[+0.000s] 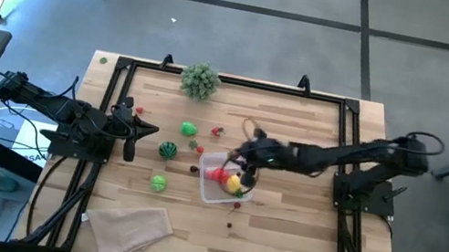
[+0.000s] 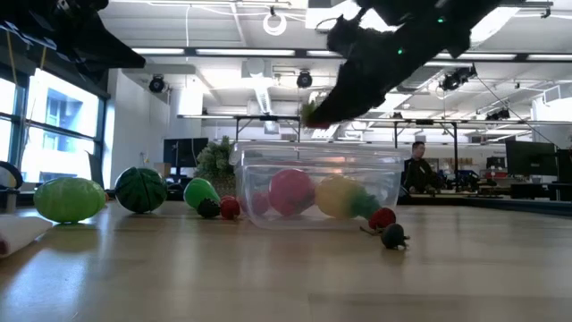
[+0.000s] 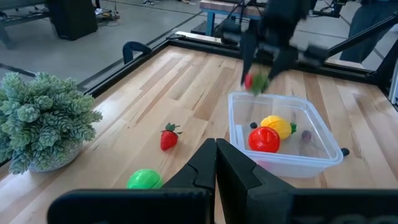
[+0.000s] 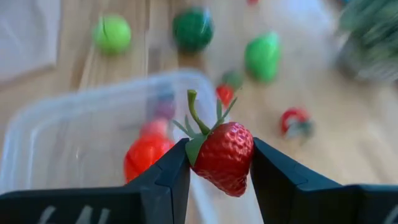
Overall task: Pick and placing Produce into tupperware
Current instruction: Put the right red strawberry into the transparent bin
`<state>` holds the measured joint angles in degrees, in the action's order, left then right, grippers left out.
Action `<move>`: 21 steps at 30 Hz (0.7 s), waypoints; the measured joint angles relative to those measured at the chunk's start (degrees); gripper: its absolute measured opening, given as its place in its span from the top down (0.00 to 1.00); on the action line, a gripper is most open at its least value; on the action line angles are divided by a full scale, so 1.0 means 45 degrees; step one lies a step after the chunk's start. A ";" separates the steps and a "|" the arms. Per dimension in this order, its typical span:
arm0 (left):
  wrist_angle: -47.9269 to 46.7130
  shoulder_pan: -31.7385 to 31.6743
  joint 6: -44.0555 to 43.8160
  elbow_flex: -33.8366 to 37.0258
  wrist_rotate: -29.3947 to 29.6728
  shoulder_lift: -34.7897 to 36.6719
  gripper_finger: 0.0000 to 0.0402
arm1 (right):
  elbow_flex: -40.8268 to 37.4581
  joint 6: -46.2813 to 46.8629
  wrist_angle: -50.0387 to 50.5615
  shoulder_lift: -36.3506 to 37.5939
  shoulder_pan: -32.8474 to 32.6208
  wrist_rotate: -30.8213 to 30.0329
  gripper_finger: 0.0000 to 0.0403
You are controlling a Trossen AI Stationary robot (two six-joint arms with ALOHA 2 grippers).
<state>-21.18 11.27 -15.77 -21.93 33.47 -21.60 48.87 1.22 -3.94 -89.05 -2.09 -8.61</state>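
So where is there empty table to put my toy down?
Bare wood lies right of the tupperware, toward the right arm's base, and along the near edge right of the beige cloth. It is crowded left of the tupperware: green balls, a strawberry and small berries. The bushy plant fills the far edge's middle.

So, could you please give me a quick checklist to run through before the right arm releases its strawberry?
1. Strawberry clamped in right pincer: ok.
2. Pincer above the tupperware: ok; the high view puts it over the rim.
3. Space inside beside the red piece and yellow piece: ok.
4. Low enough for a gentle drop: cannot tell.
5. Left pincer shut, parked clear: ok.
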 joint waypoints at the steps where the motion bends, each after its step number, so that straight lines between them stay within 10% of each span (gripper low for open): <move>1: -0.0003 0.0000 0.0000 0.0000 0.0000 0.0004 1.00 | 0.0378 0.0125 0.0472 -0.0444 -0.0049 -0.0016 0.70; 21: 0.0001 -0.0005 0.0005 0.0000 0.0005 0.0004 1.00 | 0.2296 0.2099 0.3882 -0.2994 -0.0912 -0.1095 0.70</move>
<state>-21.17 11.25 -15.75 -21.93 33.50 -21.58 59.20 10.67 13.53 -102.52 -6.20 -13.53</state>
